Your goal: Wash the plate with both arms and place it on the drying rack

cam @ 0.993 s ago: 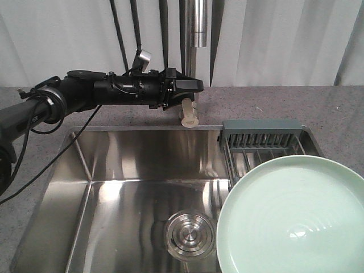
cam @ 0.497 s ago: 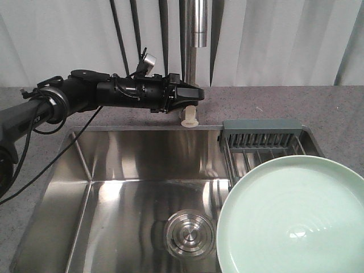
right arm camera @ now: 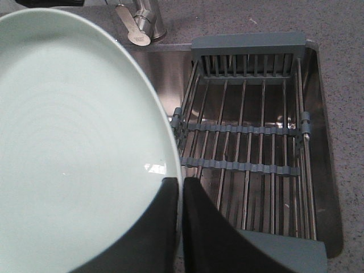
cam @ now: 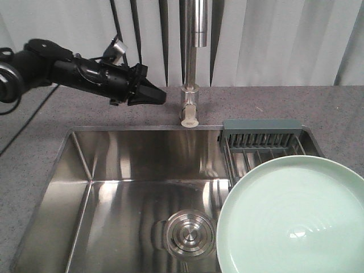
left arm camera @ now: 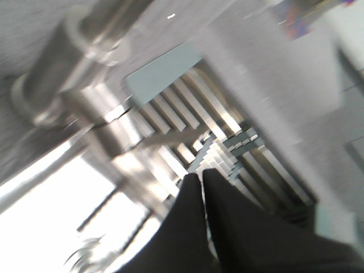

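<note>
clamping the plate (right arm camera: 74,142) by its rim, the right gripper (right arm camera: 180,187) shows only in its wrist view; the front view has the plate lower right, face up, hiding part of the drying rack (cam: 261,132). left gripper (cam: 156,95), upper left, pinched together, empty.

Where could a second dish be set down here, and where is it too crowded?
Free: the rack, bare between its slotted caddy and near bar; the sink floor left of the drain; the counter behind the rack. Crowded: by the tap, where the left end effector hovers, and under the held plate.
</note>
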Motion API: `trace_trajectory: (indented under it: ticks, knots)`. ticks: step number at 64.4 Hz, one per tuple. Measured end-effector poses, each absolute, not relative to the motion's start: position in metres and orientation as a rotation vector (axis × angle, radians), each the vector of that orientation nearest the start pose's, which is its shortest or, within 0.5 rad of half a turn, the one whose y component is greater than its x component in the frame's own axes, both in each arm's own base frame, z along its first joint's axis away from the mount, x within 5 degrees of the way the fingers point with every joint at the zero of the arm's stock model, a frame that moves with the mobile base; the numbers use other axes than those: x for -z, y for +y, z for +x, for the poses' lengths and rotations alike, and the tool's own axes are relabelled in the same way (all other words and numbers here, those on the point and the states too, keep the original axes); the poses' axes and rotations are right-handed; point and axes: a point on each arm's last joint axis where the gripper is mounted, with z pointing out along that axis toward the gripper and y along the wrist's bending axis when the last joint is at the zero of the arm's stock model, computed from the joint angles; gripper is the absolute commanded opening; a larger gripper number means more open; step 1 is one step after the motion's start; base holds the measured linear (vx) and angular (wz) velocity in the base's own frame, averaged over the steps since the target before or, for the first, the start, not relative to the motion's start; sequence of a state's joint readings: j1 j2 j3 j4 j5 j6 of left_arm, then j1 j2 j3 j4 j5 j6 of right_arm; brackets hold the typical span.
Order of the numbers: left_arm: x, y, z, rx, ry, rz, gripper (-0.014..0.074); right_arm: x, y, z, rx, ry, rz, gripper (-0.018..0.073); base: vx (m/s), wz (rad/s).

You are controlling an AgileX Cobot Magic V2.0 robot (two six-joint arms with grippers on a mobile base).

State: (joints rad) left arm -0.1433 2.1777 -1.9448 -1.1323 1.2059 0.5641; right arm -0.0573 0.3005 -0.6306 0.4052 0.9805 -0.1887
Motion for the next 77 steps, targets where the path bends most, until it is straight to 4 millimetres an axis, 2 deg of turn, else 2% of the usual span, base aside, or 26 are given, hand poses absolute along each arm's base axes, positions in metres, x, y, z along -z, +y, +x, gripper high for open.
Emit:
trace_trajectory:
  ticks: [14, 21, 27, 34, 45, 52, 61, 67, 77]
  knots:
    - [-0.33, -0.105, 0.423, 0.854, 2.53, 0.468, -0.0008, -0.322, 0.028, 0.038, -0.342, 2.078, -0.095, -0.0001, 0.0, 0.0]
    - [-0.361, -0.094, 0.399, 0.686, 2.526, 0.463, -0.0008, -0.322, 0.028, 0.038, -0.342, 2.078, -0.095, -0.0001, 0.0, 0.0]
    - [-0.39, -0.085, 0.369, 0.591, 2.487, 0.479, -0.0006, -0.322, 0.028, 0.038, -0.342, 2.078, -0.095, -0.0001, 0.0, 0.0]
    - [-0.413, -0.077, 0.331, 0.528, 2.453, 0.489, -0.0006, -0.322, 0.028, 0.038, -0.342, 2.078, -0.095, -0.0001, 0.0, 0.0]
    - [-0.432, -0.067, 0.264, 0.478, 2.366, 0.468, -0.0006, -0.322, 0.028, 0.038, -0.342, 2.078, -0.095, -0.0001, 0.0, 0.0]
    - [-0.43, -0.061, 0.222, 0.457, 2.286, 0.43, -0.0006, -0.322, 0.028, 0.038, -0.342, 2.078, -0.095, -0.0001, 0.0, 0.0]
    - [-0.41, -0.051, 0.17, 0.426, 2.175, 0.364, -0.0006, -0.322, 0.028, 0.038, -0.342, 2.078, -0.095, -0.0001, 0.0, 0.0]
    - [-0.386, -0.046, 0.139, 0.42, 2.107, 0.315, -0.0006, -0.322, 0.028, 0.038, -0.342, 2.078, -0.095, -0.0001, 0.0, 0.0]
    - [-0.333, -0.039, 0.095, 0.445, 2.016, 0.229, -0.0006, -0.322, 0.028, 0.038, -0.342, 2.078, -0.095, -0.0001, 0.0, 0.0]
